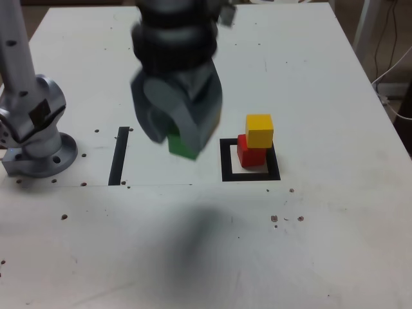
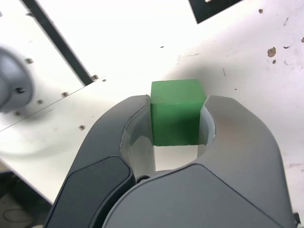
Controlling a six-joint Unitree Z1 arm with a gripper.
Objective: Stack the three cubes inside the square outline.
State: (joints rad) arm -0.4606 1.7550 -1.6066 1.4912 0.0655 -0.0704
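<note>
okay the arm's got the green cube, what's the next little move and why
Probably carry the green cube toward the exterior view's right, above the yellow cube. The gripper is shut on it, and yellow already sits on the red cube inside the square outline.

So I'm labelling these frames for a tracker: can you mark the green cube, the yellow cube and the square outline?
green cube (image 2: 175,111): wrist view, its front face between the hand's fingers.
yellow cube (image 1: 259,131): exterior view, middle of the block atop the red one.
square outline (image 1: 226,161): exterior view, the tape's left side.
</note>
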